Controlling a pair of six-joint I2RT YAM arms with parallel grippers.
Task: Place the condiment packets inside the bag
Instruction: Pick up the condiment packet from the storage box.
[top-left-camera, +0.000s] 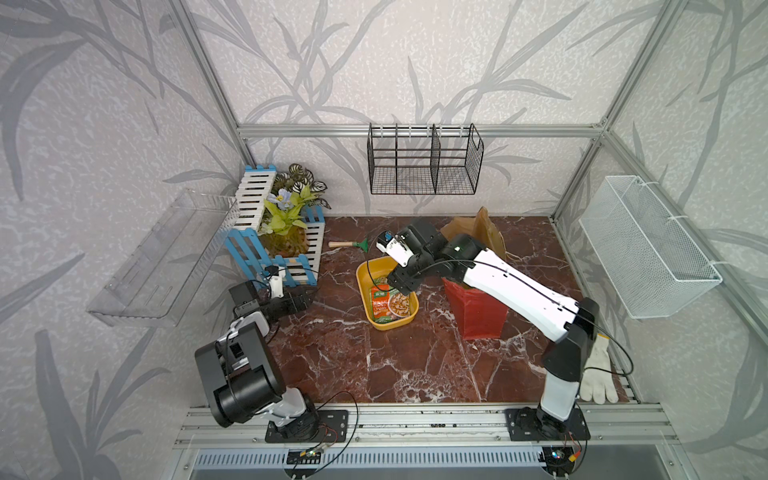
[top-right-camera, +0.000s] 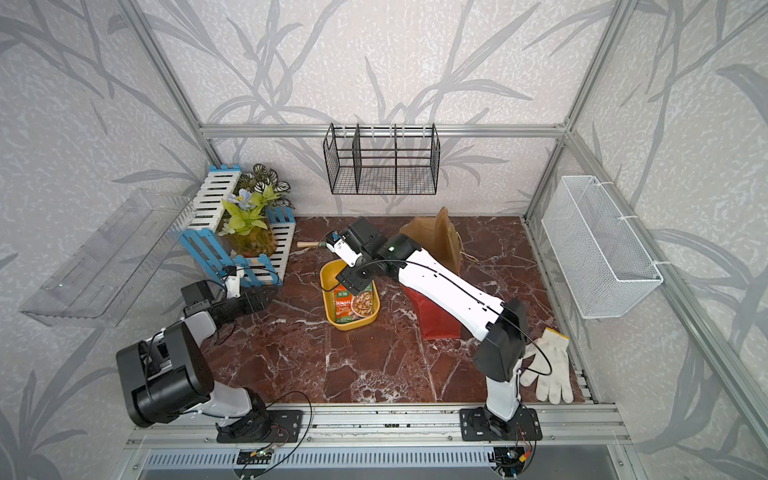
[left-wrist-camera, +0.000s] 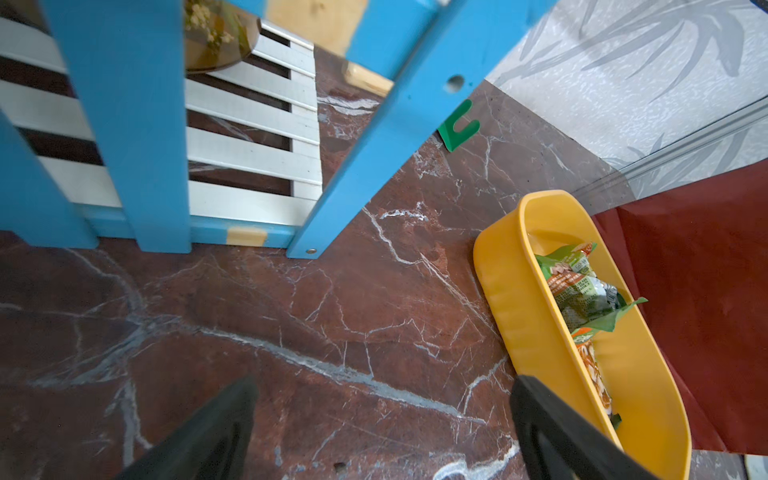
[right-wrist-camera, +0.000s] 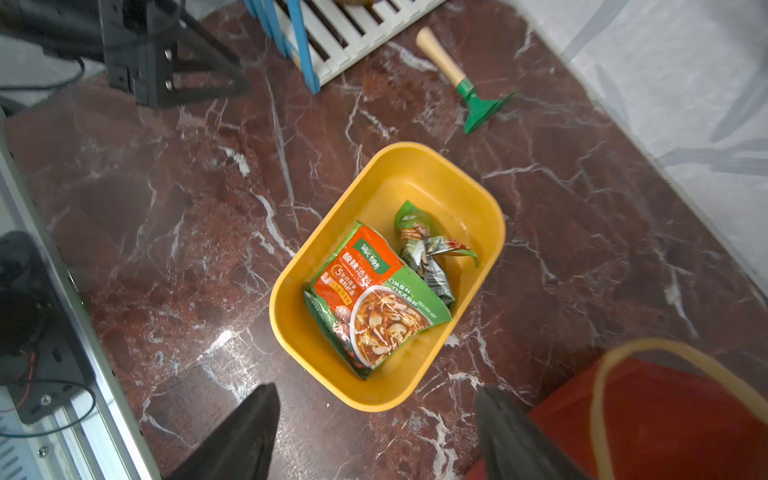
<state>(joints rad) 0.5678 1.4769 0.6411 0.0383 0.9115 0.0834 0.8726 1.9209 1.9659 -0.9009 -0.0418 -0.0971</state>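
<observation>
In both top views the condiment packets lie loose inside the yellow tray. The bag stands upright just to the right of the tray, its brown-lined mouth open upward and the right arm reaching across above it. The right gripper hangs over the far end of the tray, above the packets; from here its fingers cannot be made out. The left gripper sits low, well to the left of the tray, beside a blue-and-white slatted rack. A green hand rake lies beyond the tray's far end. In the left wrist view the left gripper's dark fingers stand wide apart with only marble tabletop between them. The tray sits off to one side of them, with the red bag wall right behind it. In the right wrist view the right gripper's fingers are likewise spread wide and hold nothing. The tray lies ahead of them, holding a large flat packet printed orange-red and green. A crumpled packet touches it toward the tray's far end. The bag's red edge and tan cord handle show just beside the tray, with a strip of marble between.
</observation>
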